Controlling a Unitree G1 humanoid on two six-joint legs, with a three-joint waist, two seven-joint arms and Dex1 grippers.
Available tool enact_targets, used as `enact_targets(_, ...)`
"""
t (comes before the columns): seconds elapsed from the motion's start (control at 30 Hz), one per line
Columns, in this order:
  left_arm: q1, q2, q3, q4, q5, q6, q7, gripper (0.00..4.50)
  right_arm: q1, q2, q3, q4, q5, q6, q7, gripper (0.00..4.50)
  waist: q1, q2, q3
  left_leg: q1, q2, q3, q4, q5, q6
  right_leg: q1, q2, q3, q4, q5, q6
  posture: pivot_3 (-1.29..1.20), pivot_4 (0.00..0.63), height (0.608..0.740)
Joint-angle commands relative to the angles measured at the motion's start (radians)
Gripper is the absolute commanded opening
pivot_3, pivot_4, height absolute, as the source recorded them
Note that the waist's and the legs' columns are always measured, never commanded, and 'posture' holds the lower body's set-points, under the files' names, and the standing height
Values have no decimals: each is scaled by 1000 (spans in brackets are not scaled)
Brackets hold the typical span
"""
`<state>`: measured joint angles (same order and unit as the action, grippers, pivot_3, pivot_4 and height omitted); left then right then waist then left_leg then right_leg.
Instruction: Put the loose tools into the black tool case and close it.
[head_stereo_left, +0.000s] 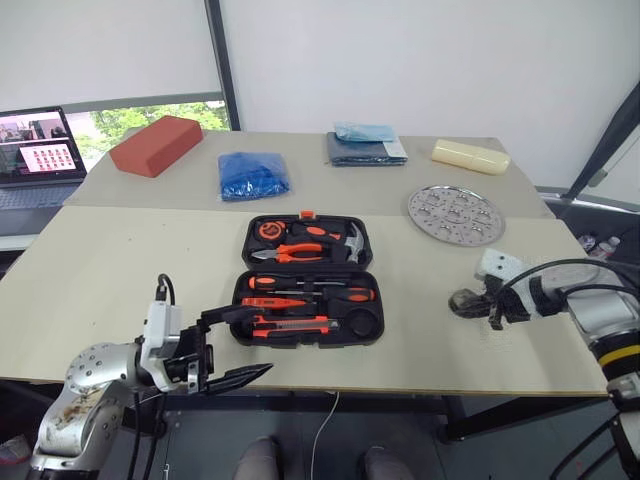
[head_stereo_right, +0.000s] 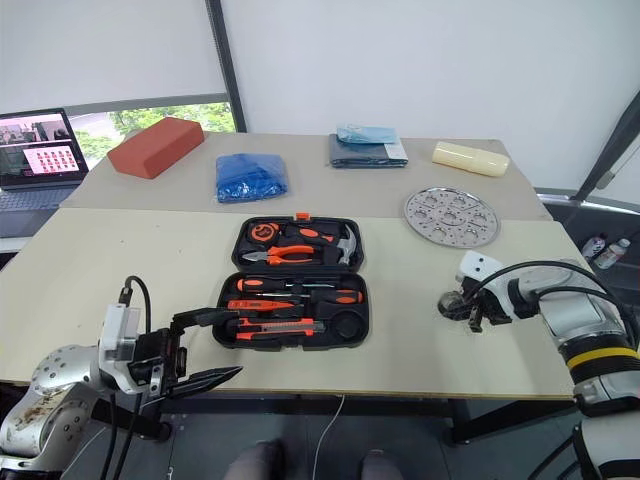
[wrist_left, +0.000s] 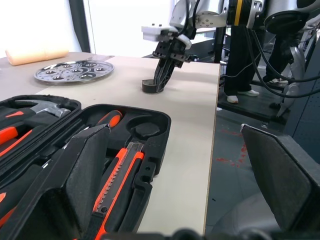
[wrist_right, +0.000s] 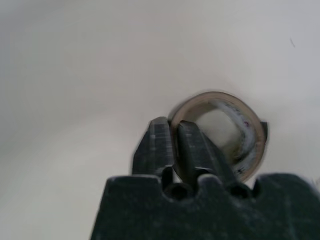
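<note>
The black tool case lies open mid-table. Two orange-and-black screwdrivers and the utility knife rest in its near half. Pliers and a hammer sit in the far half. The small grey tape ring lies on the table to the right of the case. My right gripper is shut on its wall, one finger inside the ring and one outside. My left gripper stands open at the case's near left corner, holding nothing.
A round perforated metal tray lies behind the tape ring. Along the back are a red block, a blue bag, folded cloth and a pale block. A laptop stands far left.
</note>
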<state>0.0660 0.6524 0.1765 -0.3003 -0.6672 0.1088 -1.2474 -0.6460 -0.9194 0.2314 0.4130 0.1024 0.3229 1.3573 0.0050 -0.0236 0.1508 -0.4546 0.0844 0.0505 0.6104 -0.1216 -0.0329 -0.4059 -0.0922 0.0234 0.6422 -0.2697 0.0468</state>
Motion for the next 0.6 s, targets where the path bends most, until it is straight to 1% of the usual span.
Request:
enact_targets(0.03,14,3,21,-33,-2,-18,6,4500,-35,54,-72,-209,172,133,77,68,-9,0,0,0,0,0,0,0,0,0,0,0,0,1,0,0,150,740)
enact_targets(0.13,28,4,24,-44,-2,-15,15,4500,-61,85,-46,-402,283,344,92,68,-11,1,1,1,1,-1,-1,0,0,0,1,0,2,4,-3,0,150,740)
enact_targets(0.2,35,7,24,-48,-1,-13,19,4500,-73,101,-2,-495,303,441,75,68,-11,1,1,1,1,-1,0,0,0,-1,1,0,3,4,-4,0,150,740)
enact_targets(0.27,34,8,22,-47,2,-11,22,4500,-72,119,36,-540,295,487,42,68,-8,0,1,0,1,0,-1,0,0,-1,1,0,3,3,-6,0,150,740)
enact_targets(0.33,28,8,17,-45,5,-10,25,4500,-62,152,62,-551,284,511,-1,68,-5,0,1,1,1,0,0,0,0,-1,0,0,2,1,-10,0,150,740)
enact_targets(0.43,20,5,8,-45,12,-9,34,4500,-42,188,113,-538,241,491,-48,68,-3,0,1,0,1,0,0,-3,-5,-1,0,0,2,1,-11,0,150,740)
enact_targets(0.57,8,6,1,-38,17,-6,36,4500,-50,242,126,-481,206,460,-119,68,-4,-1,1,0,1,0,1,-2,-3,-1,0,0,3,2,-11,0,150,740)
enact_targets(0.6,3,6,-2,-35,20,-6,35,4500,-51,241,140,-471,193,451,-120,68,-4,-1,1,0,1,0,1,0,-1,-1,1,0,3,2,-11,0,150,740)
